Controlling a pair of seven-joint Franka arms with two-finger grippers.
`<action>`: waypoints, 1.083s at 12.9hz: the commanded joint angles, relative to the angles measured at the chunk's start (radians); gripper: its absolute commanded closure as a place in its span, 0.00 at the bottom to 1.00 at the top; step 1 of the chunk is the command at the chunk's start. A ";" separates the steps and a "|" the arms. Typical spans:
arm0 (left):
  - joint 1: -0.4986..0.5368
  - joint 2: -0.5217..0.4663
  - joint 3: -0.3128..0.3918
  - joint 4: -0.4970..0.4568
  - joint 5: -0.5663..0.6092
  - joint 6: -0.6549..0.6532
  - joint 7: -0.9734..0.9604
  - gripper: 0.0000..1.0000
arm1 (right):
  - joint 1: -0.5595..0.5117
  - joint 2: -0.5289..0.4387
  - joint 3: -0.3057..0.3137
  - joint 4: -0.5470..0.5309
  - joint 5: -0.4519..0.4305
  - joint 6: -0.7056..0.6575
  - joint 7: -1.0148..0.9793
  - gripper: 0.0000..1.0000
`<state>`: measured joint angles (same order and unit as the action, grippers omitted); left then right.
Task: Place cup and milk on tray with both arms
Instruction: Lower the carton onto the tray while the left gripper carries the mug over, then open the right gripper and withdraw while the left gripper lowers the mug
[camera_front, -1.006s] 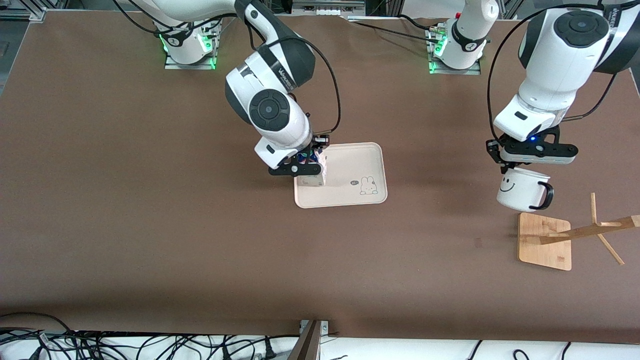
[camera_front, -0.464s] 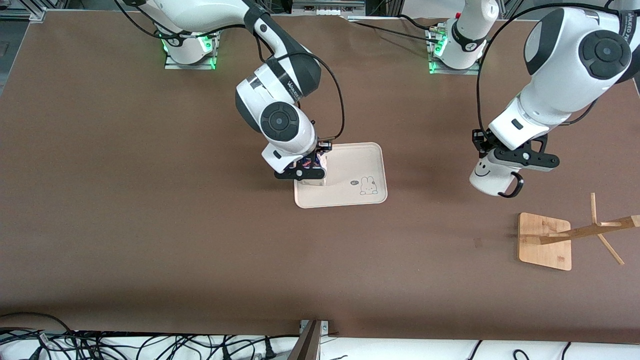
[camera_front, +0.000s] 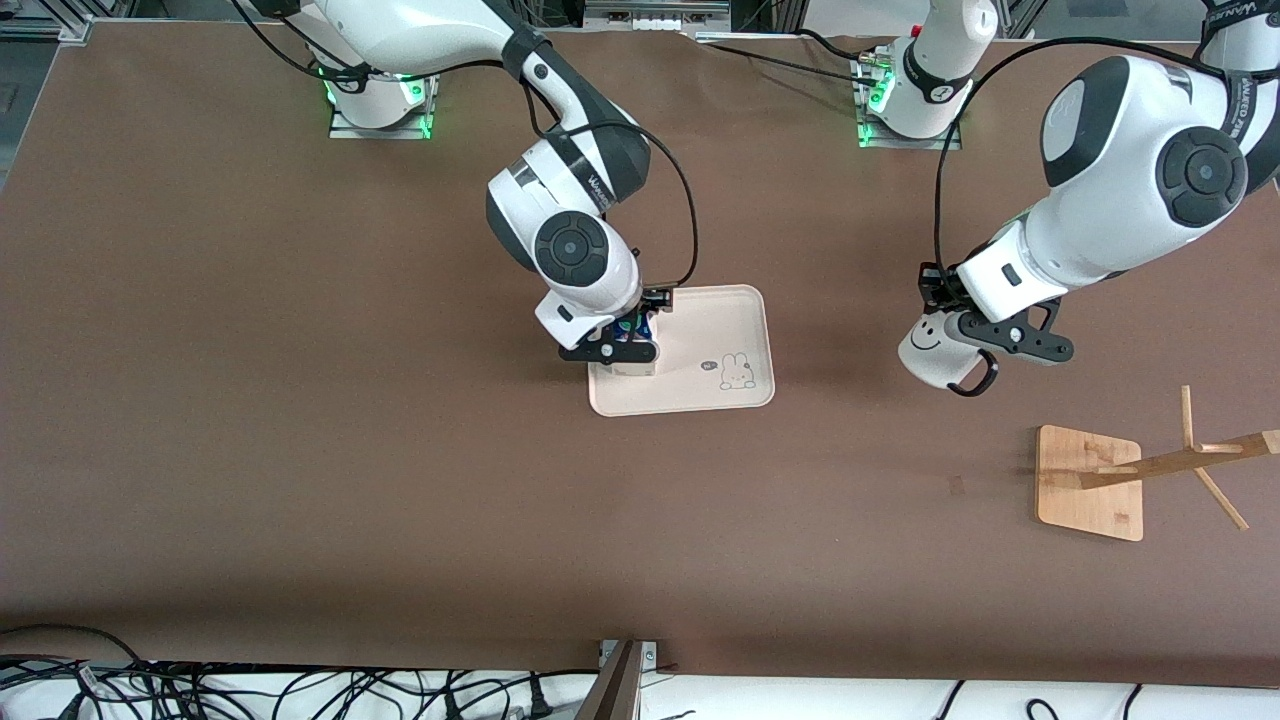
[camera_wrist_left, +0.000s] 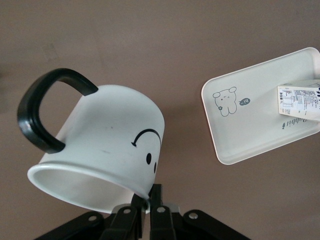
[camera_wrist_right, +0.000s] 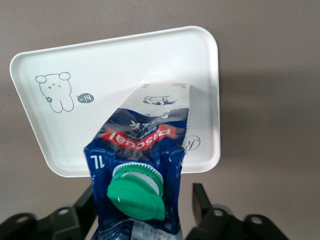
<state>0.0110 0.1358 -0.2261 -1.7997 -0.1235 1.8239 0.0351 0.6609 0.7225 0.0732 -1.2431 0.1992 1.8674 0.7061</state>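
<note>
The cream-pink tray (camera_front: 715, 330) with a bunny drawing lies mid-table; it also shows in the left wrist view (camera_wrist_left: 250, 130) and the right wrist view (camera_wrist_right: 115, 75). The blue and white milk (camera_front: 640, 362) with its green cap stands on the tray's end toward the right arm, seen too in the left wrist view (camera_wrist_left: 300, 100) and the right wrist view (camera_wrist_right: 145, 135). My right gripper (camera_front: 620, 345) (camera_wrist_right: 145, 197) is open around it, with a gap at one finger. My left gripper (camera_front: 965, 340) (camera_wrist_left: 148, 202) is shut on the rim of the white smiley cup (camera_front: 930, 355) (camera_wrist_left: 115, 135), held tilted over bare table between tray and stand.
A wooden stand with a square base (camera_front: 1090, 485) and slanted pegs stands toward the left arm's end, nearer the front camera than the cup. Cables (camera_front: 300, 690) run along the table's front edge. The table top is brown.
My left arm has carried the cup away from the wooden stand toward the tray and tipped it. My right gripper has shifted a little along the tray with the milk.
</note>
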 joint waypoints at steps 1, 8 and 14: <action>-0.012 0.024 -0.004 0.036 -0.013 -0.063 0.026 1.00 | 0.012 -0.023 -0.016 -0.007 0.020 0.003 0.042 0.00; -0.052 0.105 -0.012 0.126 -0.031 -0.222 0.008 1.00 | -0.012 -0.155 -0.026 -0.003 0.028 -0.097 0.116 0.00; -0.178 0.255 -0.010 0.218 -0.045 -0.221 -0.165 1.00 | -0.163 -0.294 -0.041 -0.001 0.019 -0.290 -0.011 0.00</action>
<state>-0.1181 0.3188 -0.2393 -1.6577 -0.1546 1.6333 -0.0722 0.5657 0.4984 0.0273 -1.2266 0.2032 1.6474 0.7703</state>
